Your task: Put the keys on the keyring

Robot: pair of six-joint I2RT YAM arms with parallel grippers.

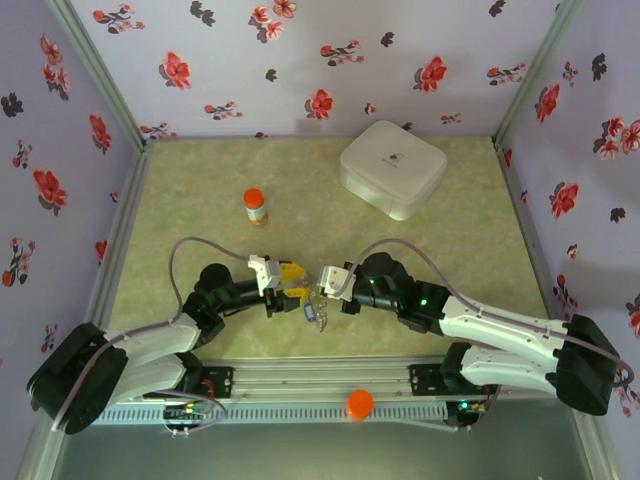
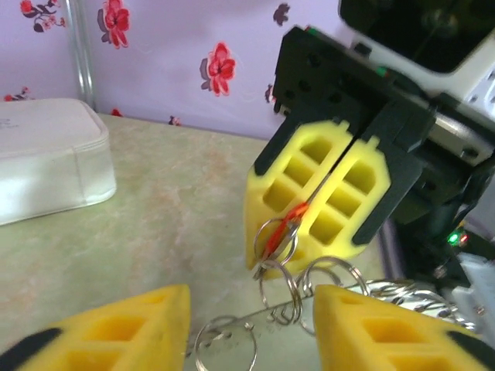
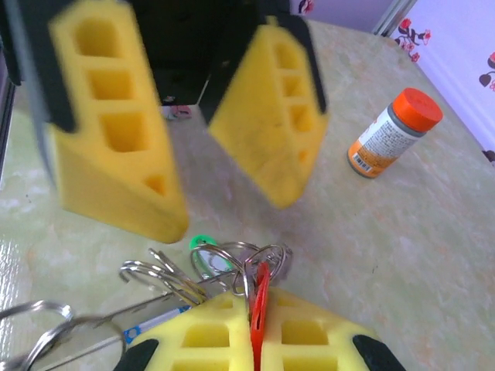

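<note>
In the right wrist view the right hand [image 3: 254, 344] pinches a red key [image 3: 259, 297], more keys [image 3: 203, 244] on rings bunched beside it, the left hand [image 3: 224, 209] beyond with fingers spread apart, a bottle [image 3: 394, 131] farther off. The left wrist view shows instead a white case [image 2: 46, 154] on the green counter [image 2: 178, 209], flowered walls [image 2: 170, 46] behind.

A lab test booth: floral-papered walls [image 1: 230, 60], aluminium rail [image 1: 320, 383].
</note>
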